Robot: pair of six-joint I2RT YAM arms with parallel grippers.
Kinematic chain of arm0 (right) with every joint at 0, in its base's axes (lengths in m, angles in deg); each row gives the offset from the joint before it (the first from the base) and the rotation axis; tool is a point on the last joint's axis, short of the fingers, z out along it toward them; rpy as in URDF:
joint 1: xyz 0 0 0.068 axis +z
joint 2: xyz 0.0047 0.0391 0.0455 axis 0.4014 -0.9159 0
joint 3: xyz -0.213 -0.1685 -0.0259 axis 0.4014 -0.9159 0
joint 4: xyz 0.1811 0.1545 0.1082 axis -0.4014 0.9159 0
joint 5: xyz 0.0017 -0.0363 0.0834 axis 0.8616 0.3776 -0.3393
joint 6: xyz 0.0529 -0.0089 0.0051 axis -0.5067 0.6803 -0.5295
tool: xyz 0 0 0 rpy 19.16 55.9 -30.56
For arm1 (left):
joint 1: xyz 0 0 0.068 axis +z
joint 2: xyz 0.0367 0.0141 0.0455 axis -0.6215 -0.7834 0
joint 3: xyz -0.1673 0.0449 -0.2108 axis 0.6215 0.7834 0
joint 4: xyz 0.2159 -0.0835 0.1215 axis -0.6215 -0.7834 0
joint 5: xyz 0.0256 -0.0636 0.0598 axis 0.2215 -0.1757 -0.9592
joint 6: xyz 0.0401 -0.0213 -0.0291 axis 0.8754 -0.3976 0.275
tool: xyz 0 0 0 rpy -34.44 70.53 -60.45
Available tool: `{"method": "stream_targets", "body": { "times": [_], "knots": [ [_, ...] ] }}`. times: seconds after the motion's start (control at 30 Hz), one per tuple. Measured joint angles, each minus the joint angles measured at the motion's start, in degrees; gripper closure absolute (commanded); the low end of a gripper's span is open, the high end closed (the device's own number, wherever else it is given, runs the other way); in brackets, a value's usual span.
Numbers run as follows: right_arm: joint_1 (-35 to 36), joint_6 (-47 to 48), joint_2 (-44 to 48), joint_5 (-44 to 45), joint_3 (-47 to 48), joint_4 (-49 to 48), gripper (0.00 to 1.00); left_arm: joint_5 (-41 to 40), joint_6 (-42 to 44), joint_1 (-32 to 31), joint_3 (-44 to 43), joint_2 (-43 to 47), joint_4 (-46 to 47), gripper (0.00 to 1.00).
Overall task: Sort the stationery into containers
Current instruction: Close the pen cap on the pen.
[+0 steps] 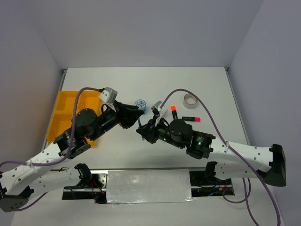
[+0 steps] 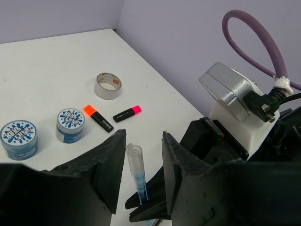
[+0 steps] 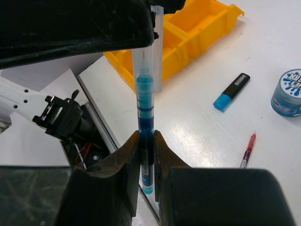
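Observation:
My right gripper (image 3: 146,137) is shut on the lower end of a thin blue pen (image 3: 146,94) and holds it up in the air above the table. My left gripper (image 2: 142,139) is open, with its jaws either side of the pen's clear cap (image 2: 134,160) and not touching it. In the top view the two grippers meet at mid-table, left (image 1: 136,114) and right (image 1: 142,129). The yellow tray (image 1: 63,115) lies at the far left and also shows in the right wrist view (image 3: 202,28).
Two blue-white jars (image 2: 70,125) (image 2: 19,139), an orange highlighter (image 2: 98,117), a pink highlighter (image 2: 127,113) and a silvery tape ring (image 2: 107,85) lie beyond the grippers. A blue highlighter (image 3: 231,92) and a red pen (image 3: 248,150) lie on the table below.

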Motion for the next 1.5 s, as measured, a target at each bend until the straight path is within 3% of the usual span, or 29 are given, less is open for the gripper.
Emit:
{"method": "stream_targets", "body": {
  "times": [0.4, 0.53, 0.67, 0.8, 1.1, 1.5],
  "knots": [
    [0.0, 0.0, 0.0, 0.0, 0.9, 0.3, 1.00, -0.2, 0.0, 0.0, 0.0, 0.0, 0.0, 0.49],
    [0.0, 0.0, 0.0, 0.0, 1.0, 0.3, 1.00, -0.2, -0.2, 0.0, 0.1, 0.0, 0.0, 0.76],
    [0.0, 0.0, 0.0, 0.0, 1.0, 0.3, 1.00, -0.4, -0.2, 0.0, 0.2, 0.0, -0.1, 0.84],
    [0.0, 0.0, 0.0, 0.0, 1.0, 0.3, 1.00, -0.4, -0.2, 0.0, 0.2, 0.0, 0.0, 1.00],
    [0.0, 2.3, 0.1, 0.2, 1.6, 0.7, 1.00, -0.4, -0.7, 0.0, 0.6, -0.1, 0.7, 1.00],
    [-2.6, 9.7, -0.4, -3.9, 4.2, 3.1, 1.00, -1.9, -6.5, 0.5, 6.6, 1.6, 8.8, 1.00]
  ]
}}
